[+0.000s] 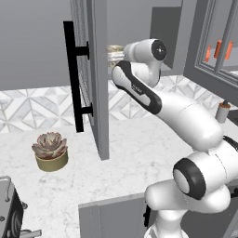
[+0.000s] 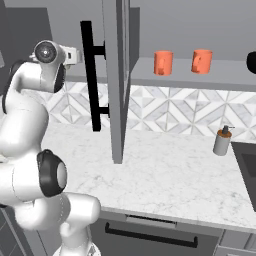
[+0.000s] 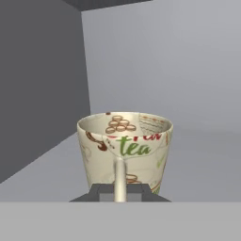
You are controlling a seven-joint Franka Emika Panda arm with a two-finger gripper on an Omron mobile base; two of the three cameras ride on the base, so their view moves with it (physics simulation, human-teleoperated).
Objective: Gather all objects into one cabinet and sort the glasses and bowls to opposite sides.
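- Cream mottled mug with handle (image 3: 124, 150): in hand view its base is cut by the bottom band; handle runs down between the dark claw (image 3: 120, 192) tips, so tips' contact w/ handle can't be made out. In left base view just a sliver of mug (image 1: 114, 52) shows, rest behind tall grey cabinet door (image 1: 95, 69) and the arm.
- Wide glossy black bowl (image 2: 251, 62): cut off by right edge of right base view, only a rounded bit seen.
- Two small orange cups (image 1: 217, 50): in left base view seen as thin strips behind a frame, shape unclear.
- Claw in right base view: hidden behind the arm's own wrist.
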